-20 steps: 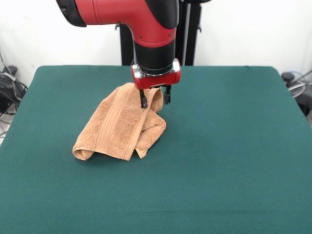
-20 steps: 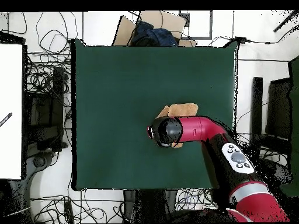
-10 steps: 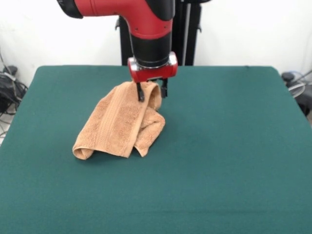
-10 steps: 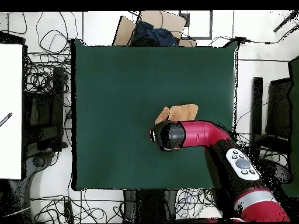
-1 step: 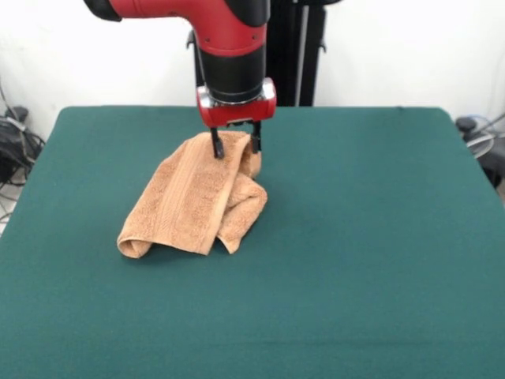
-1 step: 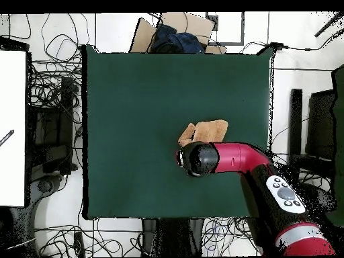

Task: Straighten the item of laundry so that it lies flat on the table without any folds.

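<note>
Jaws (image 5: 234,145) have shifted back to the towel's (image 5: 194,207) far edge over the last second, still parted and gripping nothing, towel still crumpled mid-tabletop (image 5: 371,237), so no flattening progress, grasp pending.

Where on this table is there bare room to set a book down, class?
In the front view, the table lies bare right of the towel and along the near edge below it. The gripper is over the towel's far end.
</note>
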Robot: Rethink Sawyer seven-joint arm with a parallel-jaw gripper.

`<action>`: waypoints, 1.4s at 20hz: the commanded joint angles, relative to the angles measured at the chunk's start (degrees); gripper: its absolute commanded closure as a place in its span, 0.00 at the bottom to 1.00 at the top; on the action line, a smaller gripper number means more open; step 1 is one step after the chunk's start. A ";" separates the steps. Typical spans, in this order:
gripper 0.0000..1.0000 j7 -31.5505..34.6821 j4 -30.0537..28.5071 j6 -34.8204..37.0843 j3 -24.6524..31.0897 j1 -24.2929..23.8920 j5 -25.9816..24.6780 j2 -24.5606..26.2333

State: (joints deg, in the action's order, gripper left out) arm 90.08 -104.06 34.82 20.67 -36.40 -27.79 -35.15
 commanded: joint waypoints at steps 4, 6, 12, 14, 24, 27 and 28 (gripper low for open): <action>0.00 2.29 -1.37 -4.94 -0.59 -0.22 -3.33 3.88; 0.00 3.44 -0.66 -6.82 -1.30 0.94 -4.18 5.17; 0.00 5.17 -0.30 -9.78 -3.01 2.36 -4.49 8.07; 0.00 5.13 -0.53 -10.12 -3.31 2.56 -4.35 7.86; 0.00 4.49 -0.93 -11.17 -5.88 3.58 -6.30 4.48; 0.00 4.10 -1.29 -11.55 -6.82 3.18 -7.01 4.39; 0.00 4.29 -1.86 -11.57 -7.15 3.07 -7.09 4.47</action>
State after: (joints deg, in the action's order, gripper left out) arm 90.08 -104.04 27.54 17.47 -34.56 -29.44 -31.37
